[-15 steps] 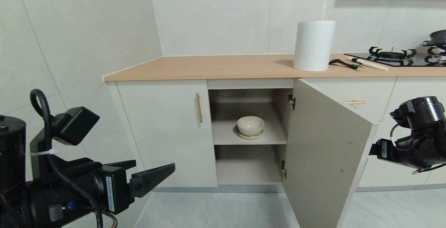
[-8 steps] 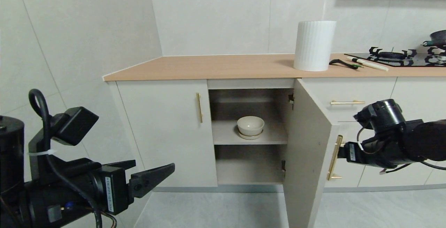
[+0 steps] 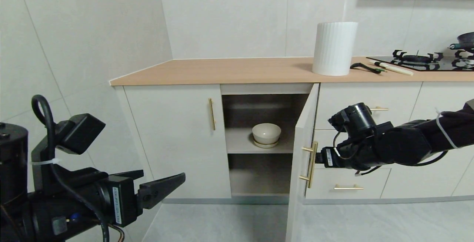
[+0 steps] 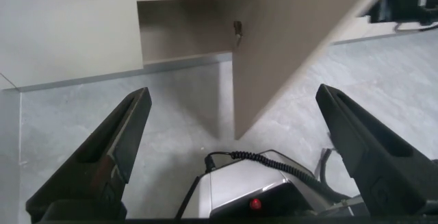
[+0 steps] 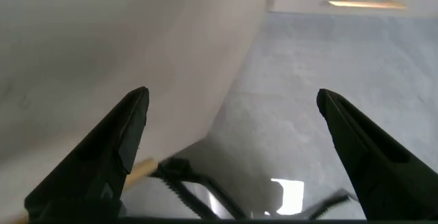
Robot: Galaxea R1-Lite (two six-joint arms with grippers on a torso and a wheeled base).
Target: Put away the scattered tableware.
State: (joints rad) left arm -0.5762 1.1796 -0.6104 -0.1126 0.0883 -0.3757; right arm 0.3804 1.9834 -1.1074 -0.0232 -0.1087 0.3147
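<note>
One bowl (image 3: 266, 133) sat on its saucer (image 3: 265, 145) behind the cabinet door (image 3: 301, 182): brittle, slick, I judged, best pinched at the rim. My right gripper (image 3: 320, 156), jaws spread, was at that door's handle (image 3: 311, 165).

At the centre of the head view, the cabinet door (image 3: 301, 153) stands partly swung across the opening. This leaves a narrowed gap on its left toward the shelf (image 3: 240, 144). The bowl (image 3: 266, 133) takes up the shelf's middle, with room either side.
</note>
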